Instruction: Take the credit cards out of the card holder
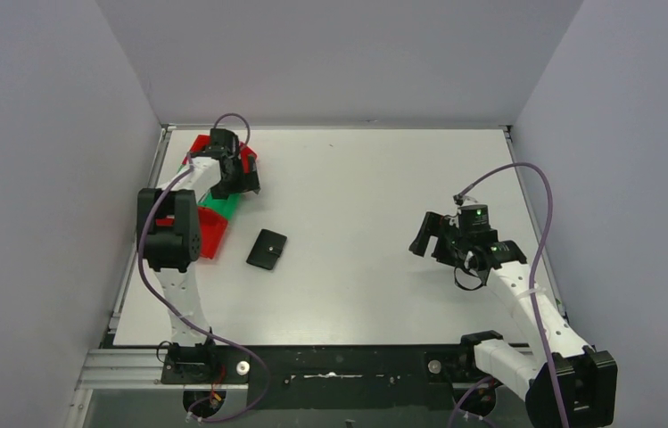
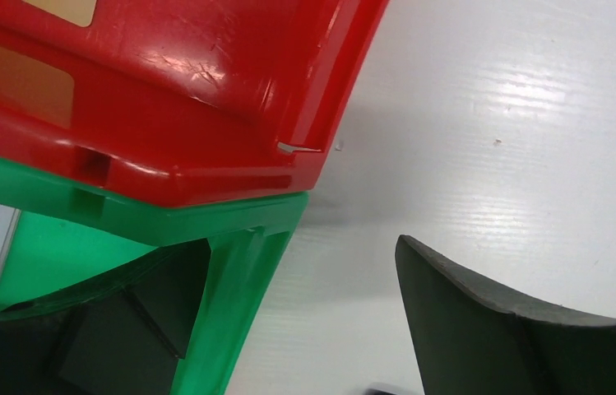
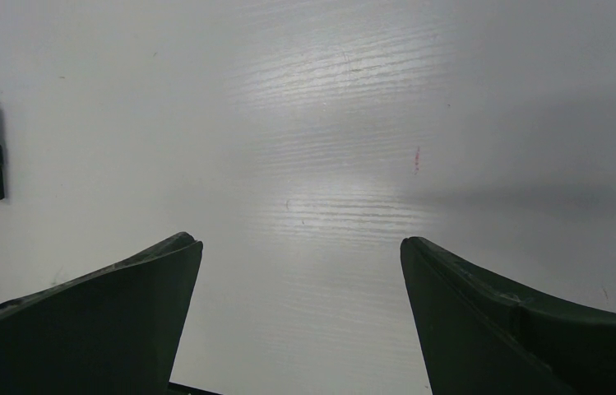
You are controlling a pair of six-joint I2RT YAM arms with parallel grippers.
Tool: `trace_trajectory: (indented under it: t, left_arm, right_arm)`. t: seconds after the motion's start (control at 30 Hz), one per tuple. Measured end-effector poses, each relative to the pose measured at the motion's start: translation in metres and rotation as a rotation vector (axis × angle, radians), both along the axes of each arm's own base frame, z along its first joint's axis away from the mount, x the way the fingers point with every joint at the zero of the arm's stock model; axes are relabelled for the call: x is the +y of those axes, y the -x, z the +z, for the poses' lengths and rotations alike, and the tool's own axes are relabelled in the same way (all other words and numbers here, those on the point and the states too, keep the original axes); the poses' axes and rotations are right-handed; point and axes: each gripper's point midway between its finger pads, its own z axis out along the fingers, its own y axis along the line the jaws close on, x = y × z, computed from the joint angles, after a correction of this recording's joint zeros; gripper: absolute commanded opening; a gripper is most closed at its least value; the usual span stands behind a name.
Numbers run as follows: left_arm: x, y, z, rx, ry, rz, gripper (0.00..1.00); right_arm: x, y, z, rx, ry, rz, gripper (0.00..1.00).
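Between the left gripper's (image 2: 300, 247) spread fingers (nothing is held) sits a corner wall of the green bin (image 2: 238, 280), with the red bin (image 2: 164, 99) just beyond it. Closing or dropping here could, I judge, clamp or shove that bin. Well behind this gripper, back toward the arm bases, the card holder (image 1: 267, 249) lies folded shut on the table (image 1: 383, 178). Its arm stretches far forward, wrist tipped down. Across the table, the right gripper (image 3: 300, 240), also spread and empty, hovers low on a bent arm, with the card holder off to its left.
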Motion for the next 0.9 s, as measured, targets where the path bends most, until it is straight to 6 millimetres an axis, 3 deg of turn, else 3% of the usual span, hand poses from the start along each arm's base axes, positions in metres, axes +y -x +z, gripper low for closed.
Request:
trace_trajectory:
  t: [0.17, 0.33, 0.5, 0.67, 0.9]
  left_arm:
    - [-0.025, 0.004, -0.001, -0.004, -0.067, -0.121, 0.82]
    - [-0.071, 0.016, -0.006, -0.007, -0.126, -0.278, 0.79]
    - [-0.115, 0.038, -0.019, 0.002, -0.170, -0.422, 0.75]
    - [-0.152, 0.053, -0.017, -0.039, -0.195, -0.529, 0.74]
    - [-0.200, 0.094, -0.017, -0.071, -0.211, -0.693, 0.72]
  right_arm:
    - [-0.001, 0.003, -0.005, 0.015, 0.003, -0.001, 0.98]
    - [-0.001, 0.003, -0.005, 0.016, 0.002, -0.001, 0.98]
    - [-0.001, 0.005, -0.008, 0.023, 0.002, -0.004, 0.98]
    - [-0.003, 0.006, -0.009, 0.027, 0.012, -0.016, 0.98]
    - [-0.014, 0.004, -0.001, -0.017, 0.034, -0.086, 0.98]
